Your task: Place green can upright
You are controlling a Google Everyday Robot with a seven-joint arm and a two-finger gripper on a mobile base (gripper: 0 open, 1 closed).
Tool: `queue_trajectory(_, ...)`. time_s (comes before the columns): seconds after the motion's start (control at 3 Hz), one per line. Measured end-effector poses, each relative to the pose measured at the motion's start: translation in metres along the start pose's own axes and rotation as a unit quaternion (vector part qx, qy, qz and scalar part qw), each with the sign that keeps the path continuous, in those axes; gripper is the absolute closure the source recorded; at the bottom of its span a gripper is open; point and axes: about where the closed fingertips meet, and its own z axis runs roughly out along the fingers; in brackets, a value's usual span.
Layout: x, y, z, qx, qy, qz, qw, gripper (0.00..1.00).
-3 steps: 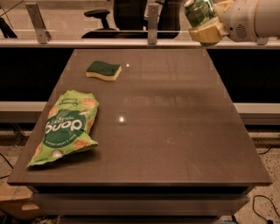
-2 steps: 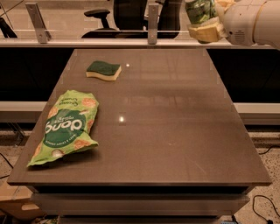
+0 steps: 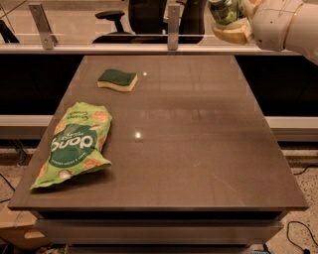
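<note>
The gripper (image 3: 229,22) is on the move, up at the top right, above the far right corner of the table (image 3: 198,149). It has crept a touch higher and a shade to the left since a second ago, taking the green can (image 3: 226,11) with it, clamped between the fingers. The can has ridden up too, so the top edge of the view now cuts off more of it. The pale lower finger (image 3: 231,33) sits slightly higher against the rail (image 3: 124,48) behind the table. The white arm (image 3: 278,22) has edged left along with the gripper. It is a small, slow shift.
</note>
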Motion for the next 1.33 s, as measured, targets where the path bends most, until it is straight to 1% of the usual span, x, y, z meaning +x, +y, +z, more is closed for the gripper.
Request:
queue_trajectory(0.33, 0.000, 0.000, 0.000, 0.000, 0.000, 0.000, 1.0000, 1.00)
queue_trajectory(0.67, -0.002, -0.002, 0.000, 0.010, -0.007, -0.039, 0.9992, 1.00)
queue_trajectory(1.0, 0.005, -0.010, 0.002, 0.043, -0.021, -0.119, 0.9918, 1.00)
queue_trajectory(1.33, 0.009, -0.018, 0.002, 0.081, -0.018, -0.207, 0.9749, 1.00)
